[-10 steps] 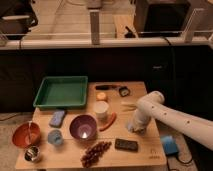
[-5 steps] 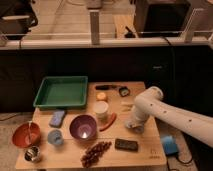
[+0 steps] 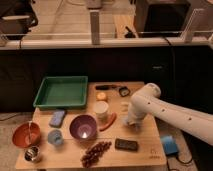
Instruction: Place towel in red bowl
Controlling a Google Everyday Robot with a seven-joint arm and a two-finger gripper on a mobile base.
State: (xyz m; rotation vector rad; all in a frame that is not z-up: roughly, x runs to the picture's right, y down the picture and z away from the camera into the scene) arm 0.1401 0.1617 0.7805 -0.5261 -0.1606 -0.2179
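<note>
Over the last second the arm has been shifted only slightly leftward. The end effector (image 3: 132, 123) has been raised a little over the right part of the tabletop (image 3: 70, 156), beside a red pepper-like object (image 3: 108, 122). Whether it is spread or pressed together cannot be told.

The towel (image 3: 57, 118) has not been moved. It lies flat, just in front of the green tray (image 3: 61, 92) and behind the blue cup (image 3: 55, 137), near the red bowl (image 3: 19, 137) and well apart from the end effector. The approach is therefore judged to be barely begun, with nothing grasped yet.

The towel appears slightly oblong. Its long axis runs from near-left to far-right, so its far end points toward the tray.
</note>
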